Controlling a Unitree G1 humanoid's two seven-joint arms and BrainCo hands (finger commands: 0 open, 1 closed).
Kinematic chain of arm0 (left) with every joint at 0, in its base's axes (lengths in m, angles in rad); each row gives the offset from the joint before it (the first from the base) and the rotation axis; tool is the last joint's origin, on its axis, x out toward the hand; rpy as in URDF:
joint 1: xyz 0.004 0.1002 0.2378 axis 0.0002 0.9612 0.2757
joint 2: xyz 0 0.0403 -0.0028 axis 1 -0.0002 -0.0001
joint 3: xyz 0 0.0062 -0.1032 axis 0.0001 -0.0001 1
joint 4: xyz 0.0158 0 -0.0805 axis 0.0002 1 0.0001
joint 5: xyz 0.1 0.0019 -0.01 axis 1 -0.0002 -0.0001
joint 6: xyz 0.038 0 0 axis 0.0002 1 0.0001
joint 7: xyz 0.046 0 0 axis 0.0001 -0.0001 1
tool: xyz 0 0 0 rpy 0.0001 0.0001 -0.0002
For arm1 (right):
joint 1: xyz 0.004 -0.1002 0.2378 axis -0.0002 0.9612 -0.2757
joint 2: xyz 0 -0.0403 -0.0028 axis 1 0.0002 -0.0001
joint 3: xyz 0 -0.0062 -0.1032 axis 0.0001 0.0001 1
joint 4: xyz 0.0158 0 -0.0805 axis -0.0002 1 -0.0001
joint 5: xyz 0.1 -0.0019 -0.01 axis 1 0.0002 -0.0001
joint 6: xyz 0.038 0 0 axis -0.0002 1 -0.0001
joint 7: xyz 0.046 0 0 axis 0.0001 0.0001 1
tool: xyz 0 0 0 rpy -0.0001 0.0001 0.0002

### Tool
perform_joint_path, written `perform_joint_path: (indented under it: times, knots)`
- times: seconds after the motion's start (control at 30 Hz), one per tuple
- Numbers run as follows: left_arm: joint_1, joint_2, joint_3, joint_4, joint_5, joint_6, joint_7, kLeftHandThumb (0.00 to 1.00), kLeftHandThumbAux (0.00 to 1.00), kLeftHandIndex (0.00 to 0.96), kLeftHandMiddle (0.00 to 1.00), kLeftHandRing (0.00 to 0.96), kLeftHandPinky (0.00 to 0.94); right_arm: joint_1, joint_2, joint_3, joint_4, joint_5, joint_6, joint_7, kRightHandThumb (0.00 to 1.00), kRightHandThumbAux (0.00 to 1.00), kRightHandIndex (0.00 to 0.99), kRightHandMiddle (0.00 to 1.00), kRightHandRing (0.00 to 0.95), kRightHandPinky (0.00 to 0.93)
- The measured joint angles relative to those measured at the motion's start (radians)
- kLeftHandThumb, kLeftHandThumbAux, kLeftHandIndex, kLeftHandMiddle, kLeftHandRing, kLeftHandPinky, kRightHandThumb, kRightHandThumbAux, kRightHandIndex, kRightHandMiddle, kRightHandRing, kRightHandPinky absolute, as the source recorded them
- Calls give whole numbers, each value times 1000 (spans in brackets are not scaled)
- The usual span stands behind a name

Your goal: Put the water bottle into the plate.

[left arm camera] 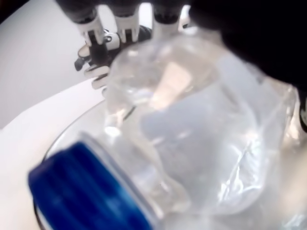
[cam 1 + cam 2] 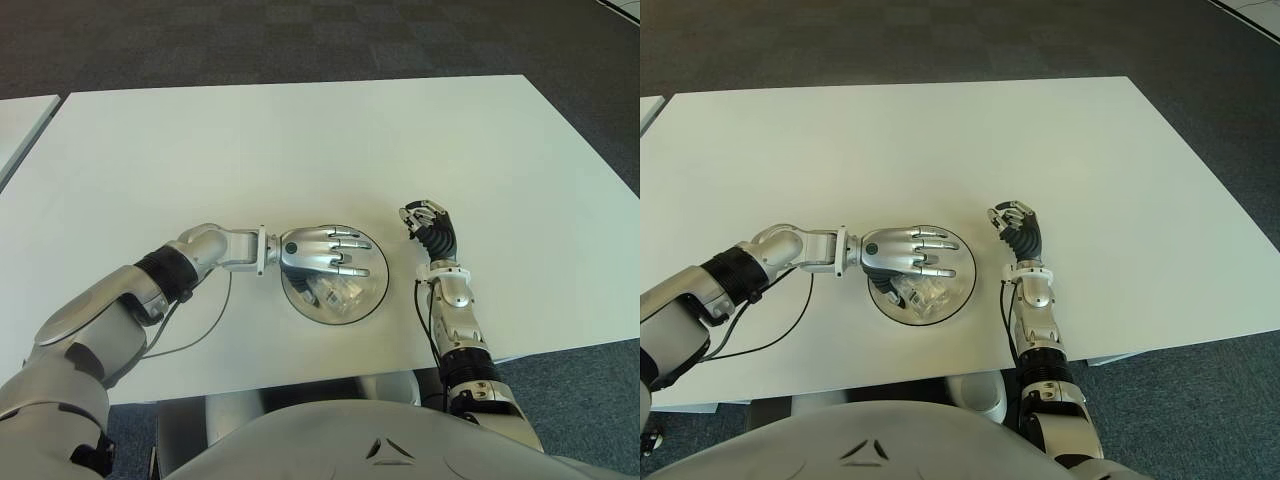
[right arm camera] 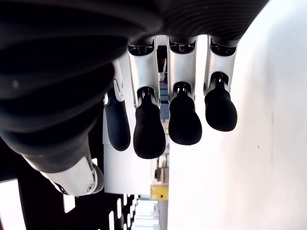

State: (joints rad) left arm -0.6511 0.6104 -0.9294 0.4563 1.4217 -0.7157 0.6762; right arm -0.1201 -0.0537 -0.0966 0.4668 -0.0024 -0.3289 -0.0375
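A clear, crumpled water bottle (image 2: 335, 292) with a blue cap (image 1: 81, 191) lies on its side in the round glass plate (image 2: 372, 300) near the table's front edge. My left hand (image 2: 345, 255) hovers flat over the plate, palm down, its fingers stretched straight above the bottle and not wrapped around it. The left wrist view shows the bottle (image 1: 192, 124) close under the palm, inside the plate's rim (image 1: 62, 139). My right hand (image 2: 428, 225) shows just right of the plate with its fingers curled and nothing in them.
The white table (image 2: 300, 140) spreads wide behind and to both sides of the plate. A black cable (image 2: 195, 335) loops on the table under my left forearm. Dark carpet surrounds the table.
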Motion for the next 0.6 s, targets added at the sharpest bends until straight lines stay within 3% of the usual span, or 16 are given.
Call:
perform_joint_path:
  times: [0.6]
  knots:
    - [-16, -8, -5, 6, 21, 50, 144, 150, 262, 0, 0, 0, 0, 0, 0, 1, -1, 1, 0, 1, 701, 731, 439, 760, 745, 717]
